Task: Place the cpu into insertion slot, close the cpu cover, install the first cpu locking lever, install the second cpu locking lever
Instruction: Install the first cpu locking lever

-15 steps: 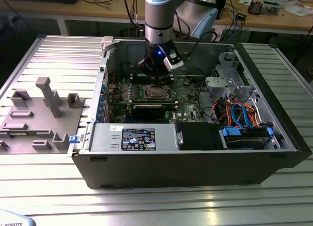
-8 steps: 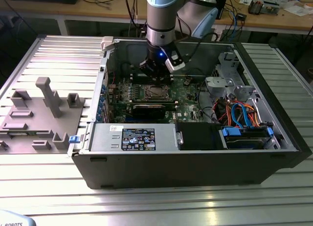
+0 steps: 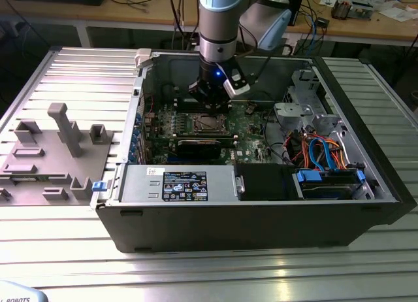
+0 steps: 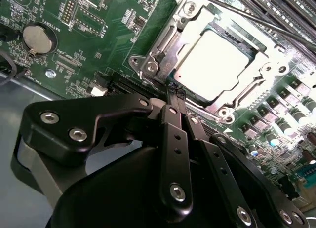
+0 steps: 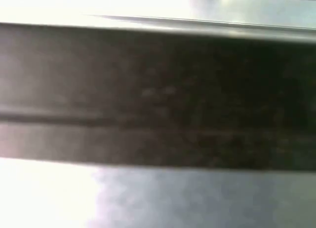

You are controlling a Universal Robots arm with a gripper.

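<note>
CPU (image 4: 217, 57): I see it seated flat in the insertion slot (image 4: 148, 65), silvery top face up, in the second wrist view
CPU cover (image 4: 256, 80): I see the metal frame lying down around the chip, its window showing the top face
Gripper (image 4: 175, 92): I read the fingers as pressed together with no gap, nothing between them; the tips sit at the socket's edge, just beside a corner screw
Locking lever (image 4: 237, 13): a thin rod runs along one side of the socket; I cannot tell whether it is latched
Arm (image 3: 221, 27): I have it reaching down into the open computer case (image 3: 261, 217), over the socket on the green motherboard (image 3: 251, 129)
Coin cell (image 4: 37, 38): well apart from the socket
</note>
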